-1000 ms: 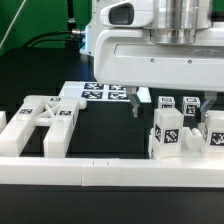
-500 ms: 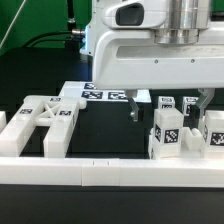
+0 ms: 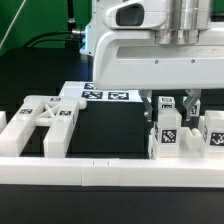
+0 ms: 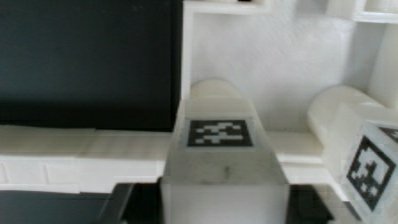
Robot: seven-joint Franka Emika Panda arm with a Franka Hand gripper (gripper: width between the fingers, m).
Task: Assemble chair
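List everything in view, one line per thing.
frame: one, white, X-braced, lying at the exterior view's left.
leg blocks: at least three, white with black-and-white tags, upright at the exterior view's right.
marker board: one, white with tags, flat on the table behind the frame.
rail: one in view, white, along the front.
table: one, black, under everything.
arm: one, white, above the leg blocks.
pincer: one, dark fingers, on either side of a leg block; contact unclear.
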